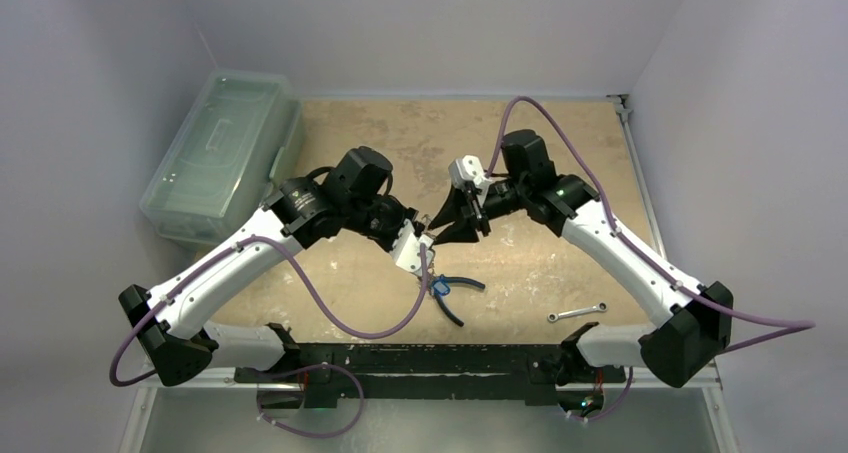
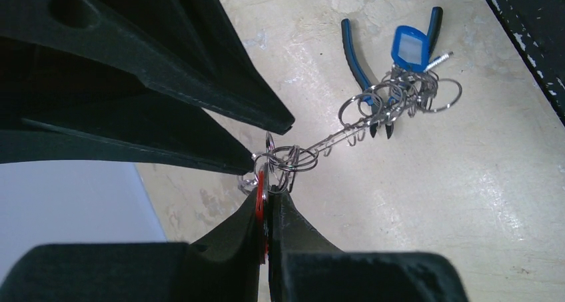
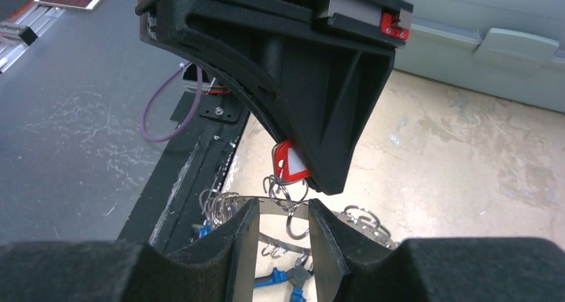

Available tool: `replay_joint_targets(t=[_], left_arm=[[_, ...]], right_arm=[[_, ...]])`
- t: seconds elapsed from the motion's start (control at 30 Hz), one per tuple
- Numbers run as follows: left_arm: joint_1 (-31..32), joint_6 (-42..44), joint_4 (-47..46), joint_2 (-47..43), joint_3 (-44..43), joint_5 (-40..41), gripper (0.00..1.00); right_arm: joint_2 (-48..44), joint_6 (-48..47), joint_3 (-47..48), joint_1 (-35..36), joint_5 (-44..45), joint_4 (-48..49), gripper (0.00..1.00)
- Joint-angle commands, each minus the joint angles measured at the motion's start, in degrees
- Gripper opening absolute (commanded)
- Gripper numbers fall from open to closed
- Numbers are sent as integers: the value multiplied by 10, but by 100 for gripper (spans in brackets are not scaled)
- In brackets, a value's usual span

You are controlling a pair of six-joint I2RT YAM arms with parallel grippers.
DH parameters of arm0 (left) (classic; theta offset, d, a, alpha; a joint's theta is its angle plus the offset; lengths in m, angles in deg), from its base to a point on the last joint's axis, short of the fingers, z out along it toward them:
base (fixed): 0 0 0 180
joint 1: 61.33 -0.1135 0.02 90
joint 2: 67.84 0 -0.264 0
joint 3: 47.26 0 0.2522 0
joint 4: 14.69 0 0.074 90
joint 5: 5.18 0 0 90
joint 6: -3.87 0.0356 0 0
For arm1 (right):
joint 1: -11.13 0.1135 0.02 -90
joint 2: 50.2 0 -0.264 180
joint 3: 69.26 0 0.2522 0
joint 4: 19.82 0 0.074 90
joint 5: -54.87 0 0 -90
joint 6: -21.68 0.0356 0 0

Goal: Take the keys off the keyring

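The keyring [image 2: 333, 137] is a thin silver ring, stretched from between both grippers down toward the table. Small silver keys [image 2: 400, 92] and a blue tag [image 2: 410, 47] bunch at its low end. My left gripper [image 2: 270, 195] is shut on a red tag [image 2: 262, 209] that hangs from the ring by small loops. It also shows in the right wrist view [image 3: 290, 165]. My right gripper [image 3: 284, 212] has its jaws apart, with the ring's band [image 3: 283, 209] lying across the gap. In the top view the two grippers [image 1: 430, 231] meet above the table's middle.
Blue-handled pliers [image 1: 452, 293] lie on the table under the hanging keys, also seen in the left wrist view [image 2: 356, 55]. A silver wrench [image 1: 577, 313] lies at the front right. A clear plastic box [image 1: 220, 153] stands at the back left. The black base rail [image 1: 420, 368] runs along the near edge.
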Motion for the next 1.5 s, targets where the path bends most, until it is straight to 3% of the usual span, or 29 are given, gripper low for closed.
replay_joint_targets(t=[0.0,0.37,0.5,0.67,0.8,1.17,1.47], left_arm=[[3,9,-23,-12,-18,-18,0],[3,12,-20,-14,-18,-23,0],[3,10,-21,-16,-18,-19,0],[3,7,-24,-21,-14,-12,0],[3,13,-26,-38,-1,5,0],[6,42,-78,-85,67,38,0],[22,70,-137,-111,121,85,0]], right_arm=[[4,22,-15,9,3,32,36],[9,28,-23,17,3,55,33],[6,22,-26,17,9,50,24],[1,23,-29,17,18,48,0],[-7,42,-35,16,29,57,0],[-5,222,-71,-2,10,209,0],[4,413,-125,-21,-26,404,0]])
